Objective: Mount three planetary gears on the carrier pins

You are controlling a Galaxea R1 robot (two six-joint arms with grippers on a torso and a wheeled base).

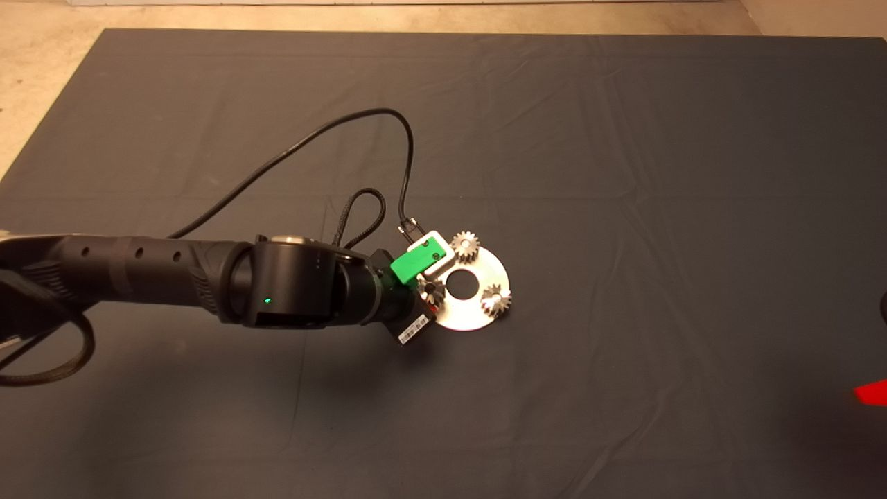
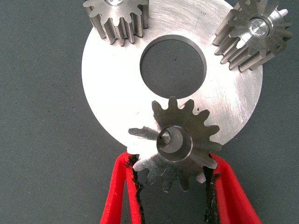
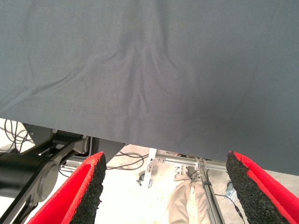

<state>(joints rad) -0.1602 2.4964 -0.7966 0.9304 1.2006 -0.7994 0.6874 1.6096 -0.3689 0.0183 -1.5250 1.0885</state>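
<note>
Trouble looms if the left gripper [image 2: 173,179], jaws clenched on the third gear [image 2: 180,144], lets go before it seats on its peg [image 2: 165,136]; right gripper [image 3: 166,186] parked, released.

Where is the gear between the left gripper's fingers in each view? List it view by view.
Head: gear at the disc's left edge, under the left gripper.
Left wrist: gear low centre, between the red fingers, over a pin.
Right wrist: not in it.
Shared landmark: the disc's central hole.
</note>
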